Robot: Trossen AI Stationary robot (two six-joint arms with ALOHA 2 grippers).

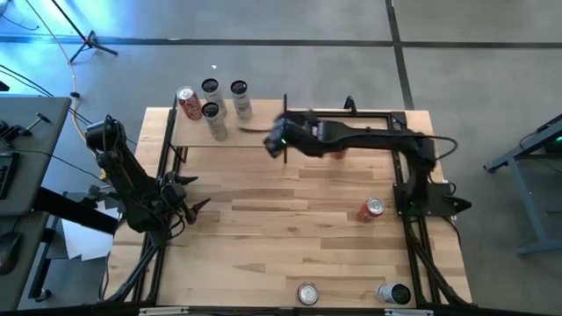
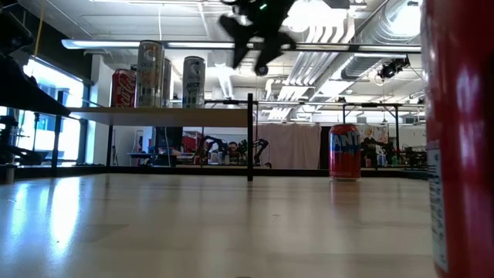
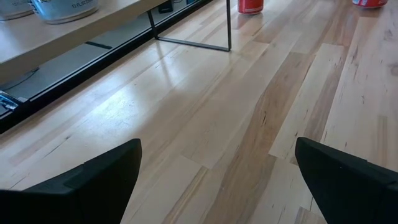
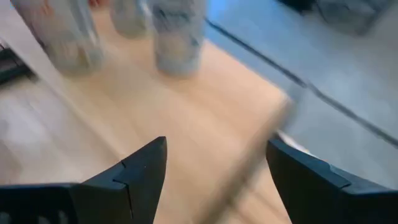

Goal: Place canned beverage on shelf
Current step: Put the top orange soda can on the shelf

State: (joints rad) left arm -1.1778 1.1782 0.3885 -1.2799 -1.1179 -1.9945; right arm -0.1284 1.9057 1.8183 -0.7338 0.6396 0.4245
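The left gripper (image 1: pixel 195 195) is seen at the left edge of the table (image 1: pixel 290 237), low and still, with its fingers spread wide and nothing between them.

Next comes the shelf (image 1: pixel 255 127), at the far left corner of the table. Four cans are stood on its left part: a red can (image 1: pixel 189 103) and three silver cans (image 1: pixel 211 88). The right part of the shelf is bare.

The right gripper (image 1: pixel 274 140) is held up in the air over the shelf's right end. Its fingers are parted, and nothing is held in them.

Farther right, a red can (image 1: pixel 371 209) is stood on the table near the right arm's base. Two more cans (image 1: pixel 307 293) are left at the near edge.
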